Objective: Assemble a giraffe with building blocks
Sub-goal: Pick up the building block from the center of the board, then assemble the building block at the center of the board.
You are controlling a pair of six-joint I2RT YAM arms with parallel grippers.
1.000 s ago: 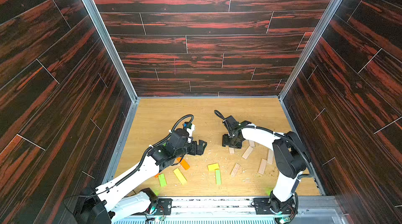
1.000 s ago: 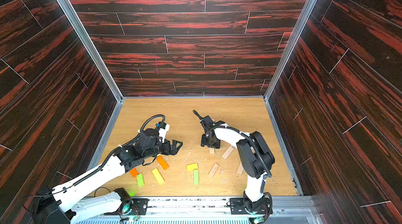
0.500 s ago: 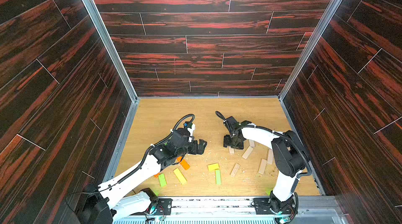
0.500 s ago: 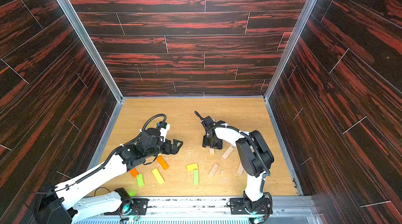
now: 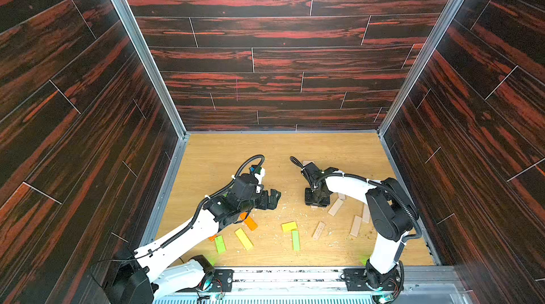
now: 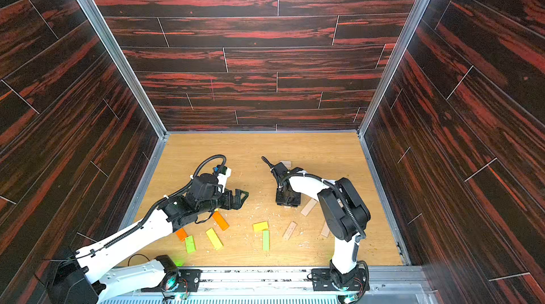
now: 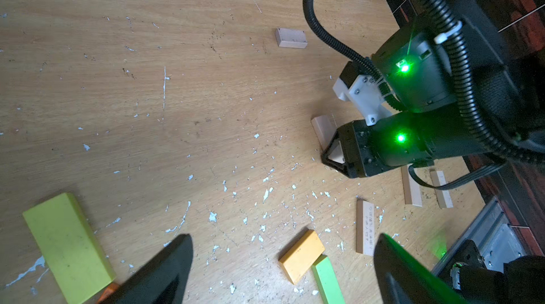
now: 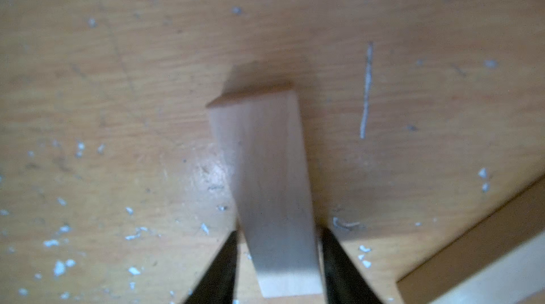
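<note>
Building blocks lie scattered on the wooden floor in both top views. They include an orange one [image 5: 250, 222], a yellow one [image 5: 289, 226], a green one [image 5: 295, 240] and pale ones [image 5: 335, 207]. My right gripper [image 5: 317, 200] points down at the floor. In the right wrist view it [image 8: 278, 231] is closing on a plain pale block [image 8: 265, 163], with a finger beside each long side. My left gripper [image 5: 274, 197] hovers open over the floor's middle. In the left wrist view it [image 7: 284, 237] has nothing between its fingers, above a yellow block [image 7: 300, 255] and a green one [image 7: 327, 279].
Dark wood-patterned walls close in the floor on three sides. A metal rail [image 5: 295, 276] with both arm bases runs along the front. A lone pale block [image 5: 306, 163] lies behind the right wrist. More pale blocks [image 5: 356, 225] lie under the right arm. White flecks dot the floor.
The right gripper's jaws have closed in on the pale block below them. The left arm has stayed where it was, still open.
</note>
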